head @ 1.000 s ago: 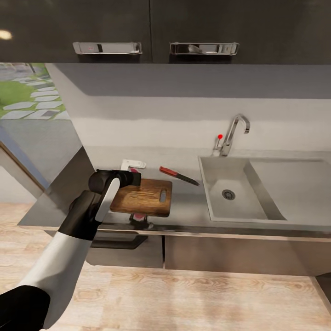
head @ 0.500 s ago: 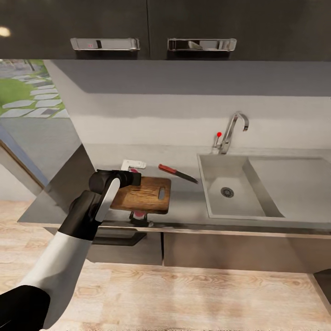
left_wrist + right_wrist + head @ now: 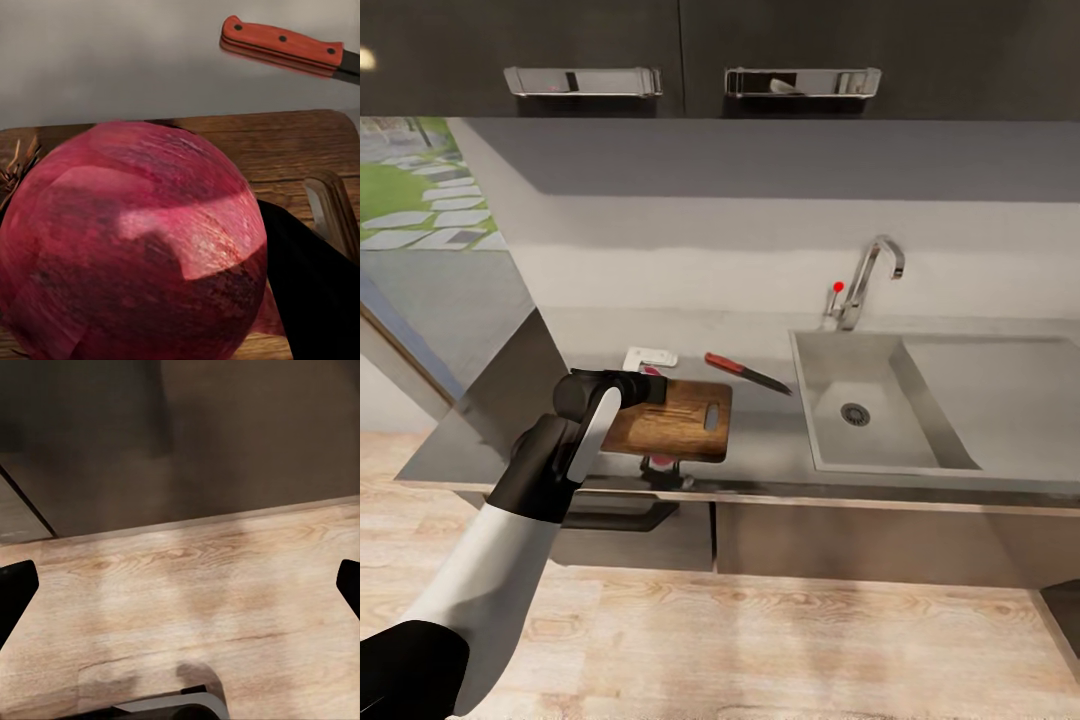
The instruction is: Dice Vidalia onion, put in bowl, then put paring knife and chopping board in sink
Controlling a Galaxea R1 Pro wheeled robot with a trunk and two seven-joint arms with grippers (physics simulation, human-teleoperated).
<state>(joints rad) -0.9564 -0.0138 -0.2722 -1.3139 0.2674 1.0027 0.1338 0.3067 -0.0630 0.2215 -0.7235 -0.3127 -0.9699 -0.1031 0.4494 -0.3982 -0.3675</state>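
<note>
My left gripper is shut on the Vidalia onion, a dark red, glossy bulb. One dark finger shows beside it. The onion is over the near-left end of the brown chopping board; I cannot tell whether it touches the wood. The paring knife lies on the countertop behind the board, its orange-red handle toward the left. The sink sits to the right, with nothing in its basin. My right gripper is open, low over the wooden floor.
A chrome tap with a red knob stands behind the sink, and the drainboard extends to the right. Dark wall cabinets hang overhead. Grey base cabinets run under the countertop. A window lies at the left.
The head view has shifted slightly, so the counter sits a little higher in the picture. My left arm and the onion keep their place over the board.
</note>
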